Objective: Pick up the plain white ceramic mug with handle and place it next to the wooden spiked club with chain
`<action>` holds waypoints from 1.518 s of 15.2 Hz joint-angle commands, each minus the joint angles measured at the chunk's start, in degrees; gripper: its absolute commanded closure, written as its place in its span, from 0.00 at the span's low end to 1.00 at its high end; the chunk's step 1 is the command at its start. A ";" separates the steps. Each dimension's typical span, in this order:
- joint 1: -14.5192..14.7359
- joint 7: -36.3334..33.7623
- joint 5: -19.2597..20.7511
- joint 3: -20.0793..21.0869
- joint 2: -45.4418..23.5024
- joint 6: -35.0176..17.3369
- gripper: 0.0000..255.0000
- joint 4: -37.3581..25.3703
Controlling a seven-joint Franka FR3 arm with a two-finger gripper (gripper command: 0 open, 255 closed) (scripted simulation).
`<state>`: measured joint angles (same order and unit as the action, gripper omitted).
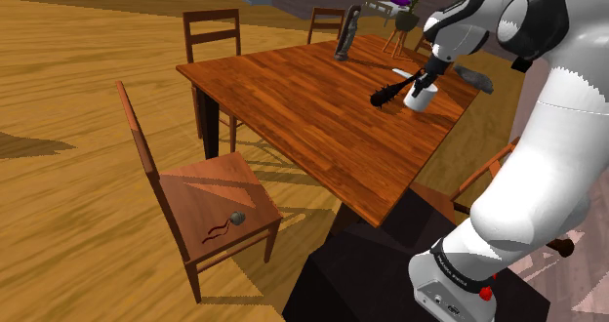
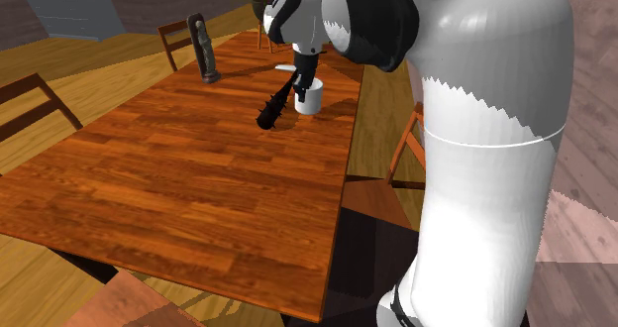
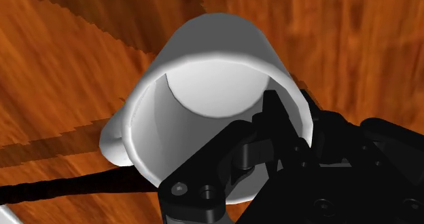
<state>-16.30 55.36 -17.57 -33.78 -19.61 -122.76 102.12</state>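
The gripper [image 3: 297, 124] pinches the wall of the mug [image 3: 217, 46] from inside and outside. The mug sits just beside the club [image 1: 390, 90], apparently down on the table [image 1: 293, 105]. Best to open wide, then rise straight, so nothing drags the rim clubward.

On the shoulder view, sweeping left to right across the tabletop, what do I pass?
dark statuette → black spiked club → white mug
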 commanded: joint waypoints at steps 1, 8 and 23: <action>-0.09 0.37 -0.52 0.24 -0.56 -1.28 1.00 0.77; -0.64 1.73 -2.35 1.10 -2.65 -4.82 1.00 2.62; 0.18 0.15 0.22 -0.19 0.65 -0.60 0.00 1.12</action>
<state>-16.52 55.99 -18.30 -33.50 -20.39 -124.39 103.00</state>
